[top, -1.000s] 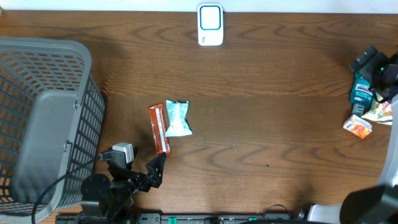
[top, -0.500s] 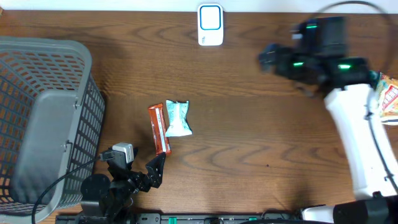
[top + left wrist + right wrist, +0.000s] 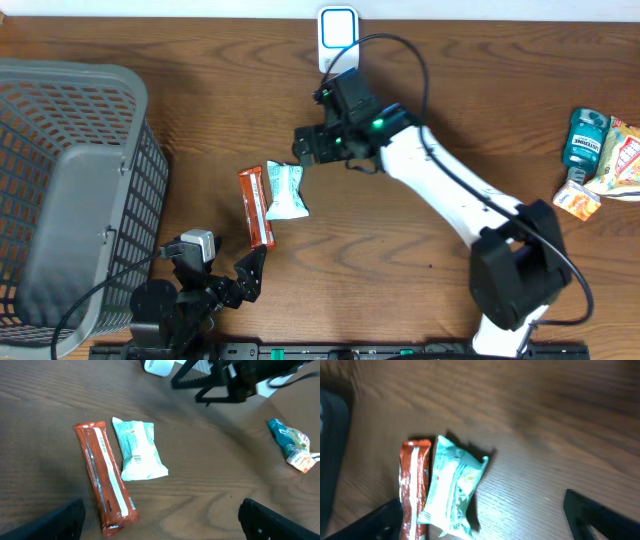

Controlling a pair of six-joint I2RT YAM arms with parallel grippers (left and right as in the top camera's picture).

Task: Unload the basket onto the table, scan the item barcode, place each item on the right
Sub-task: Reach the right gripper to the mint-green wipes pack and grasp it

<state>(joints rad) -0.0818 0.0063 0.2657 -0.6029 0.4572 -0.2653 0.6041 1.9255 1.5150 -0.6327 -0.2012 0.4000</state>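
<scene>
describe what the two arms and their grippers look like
The right arm has smooth white links with black joints, a black right gripper showing small green lights, and a thin black cable looping off it. The left arm is all black, with a pale grey camera block; its left gripper is black too.

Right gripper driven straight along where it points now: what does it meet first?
Most likely the teal packet, beside the red bar: it lies ahead of the open right gripper. Height above it is unclear.
</scene>
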